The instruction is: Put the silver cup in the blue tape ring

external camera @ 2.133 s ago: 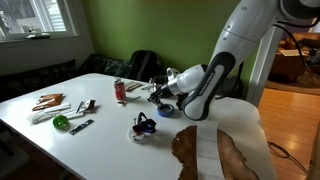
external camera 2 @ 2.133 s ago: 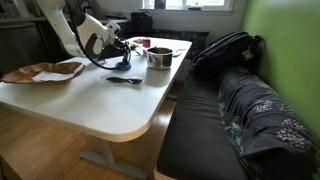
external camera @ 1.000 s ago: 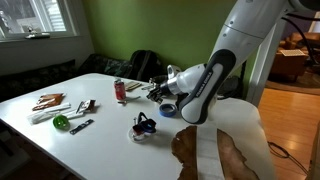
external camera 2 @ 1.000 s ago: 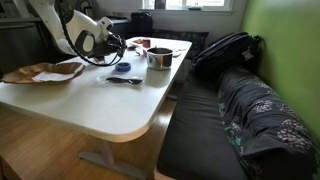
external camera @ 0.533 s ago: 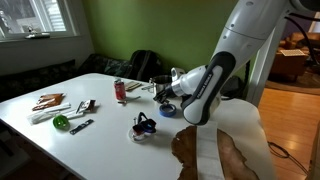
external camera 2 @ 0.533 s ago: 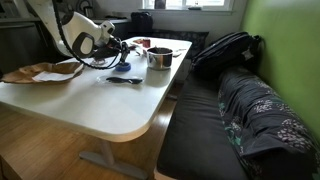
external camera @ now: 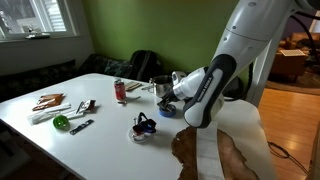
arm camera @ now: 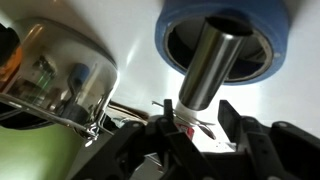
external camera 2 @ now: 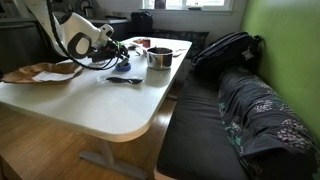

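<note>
In the wrist view the silver cup (arm camera: 212, 60) stands as a slim metal cylinder with its far end inside the blue tape ring (arm camera: 270, 45) on the white table. My gripper (arm camera: 198, 115) sits just above the cup's near end with a finger on each side. Gaps show between the fingers and the cup, so it is open. In an exterior view the gripper (external camera: 165, 95) hangs over the ring (external camera: 167, 110), and the cup is hidden behind the hand. In an exterior view the gripper (external camera 2: 110, 45) is above the table's far part.
A shiny silver pot (arm camera: 55, 75) stands close beside the ring, also in both exterior views (external camera: 160, 85) (external camera 2: 158, 57). A red can (external camera: 120, 90), a green object (external camera: 61, 122), a dark tool (external camera: 143, 126) and brown paper (external camera: 215, 155) lie on the table. A backpack (external camera 2: 225, 50) is on the bench.
The arm has shifted slightly down toward the ring over the last two seconds. The pot and other items have not moved.
</note>
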Available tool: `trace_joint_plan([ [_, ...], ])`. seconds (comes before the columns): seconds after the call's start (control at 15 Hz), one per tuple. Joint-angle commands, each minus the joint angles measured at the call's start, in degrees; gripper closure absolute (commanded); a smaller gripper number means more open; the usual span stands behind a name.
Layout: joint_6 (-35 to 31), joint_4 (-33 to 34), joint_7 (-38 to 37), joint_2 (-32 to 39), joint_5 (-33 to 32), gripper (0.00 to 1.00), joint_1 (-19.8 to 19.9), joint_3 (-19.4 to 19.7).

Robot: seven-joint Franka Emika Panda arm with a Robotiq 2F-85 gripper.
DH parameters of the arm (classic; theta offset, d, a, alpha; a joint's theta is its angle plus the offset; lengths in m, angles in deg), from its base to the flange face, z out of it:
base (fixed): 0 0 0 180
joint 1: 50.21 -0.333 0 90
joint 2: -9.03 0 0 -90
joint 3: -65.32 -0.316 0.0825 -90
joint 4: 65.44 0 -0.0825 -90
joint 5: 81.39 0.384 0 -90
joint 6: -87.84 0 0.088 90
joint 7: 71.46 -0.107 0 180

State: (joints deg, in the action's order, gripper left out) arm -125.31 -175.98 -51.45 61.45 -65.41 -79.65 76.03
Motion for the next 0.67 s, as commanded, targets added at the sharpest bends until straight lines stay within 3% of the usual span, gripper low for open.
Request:
trace_joint_plan([
  [0.0,1.4,-3.1,-0.2,-2.6,1.5,0.17,-2.0,0.8],
  [0.13,0.1,-3.8,-0.8,-3.7,0.3,0.02,-1.6,-0.1],
  [0.27,-3.1,-5.8,-3.3,-6.7,-4.2,0.0,1.3,-4.2],
  [0.47,-5.7,-11.2,-8.1,-12.7,-17.3,0.0,7.7,-12.7],
  [0.53,-5.2,-5.0,-5.1,-7.5,-10.8,0.0,4.2,-8.9],
  [0.6,-5.3,-5.9,-5.6,-8.7,-11.8,0.0,4.9,-10.1],
])
